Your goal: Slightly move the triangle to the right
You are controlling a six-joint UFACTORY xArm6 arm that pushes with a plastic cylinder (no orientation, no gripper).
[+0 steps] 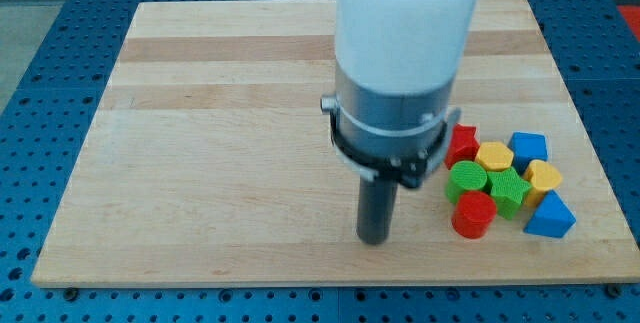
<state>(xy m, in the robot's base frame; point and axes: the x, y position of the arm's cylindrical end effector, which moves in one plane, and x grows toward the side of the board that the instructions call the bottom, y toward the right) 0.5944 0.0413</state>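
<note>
The blue triangle (549, 217) lies at the lower right of the wooden board (220, 143), at the bottom right of a tight cluster of blocks. My tip (374, 240) rests on the board near the bottom edge, well to the left of the triangle, with the red cylinder (473, 214) between them. The cluster also holds a red star (462, 143), partly hidden by my arm, a yellow hexagon (494, 155), a blue cube (528, 147), a yellow heart (544, 176), a green cylinder (466, 178) and a green star (508, 191).
The arm's large grey-and-white body (400, 73) hangs over the board's middle right and hides part of it. The board sits on a blue perforated table (40, 53).
</note>
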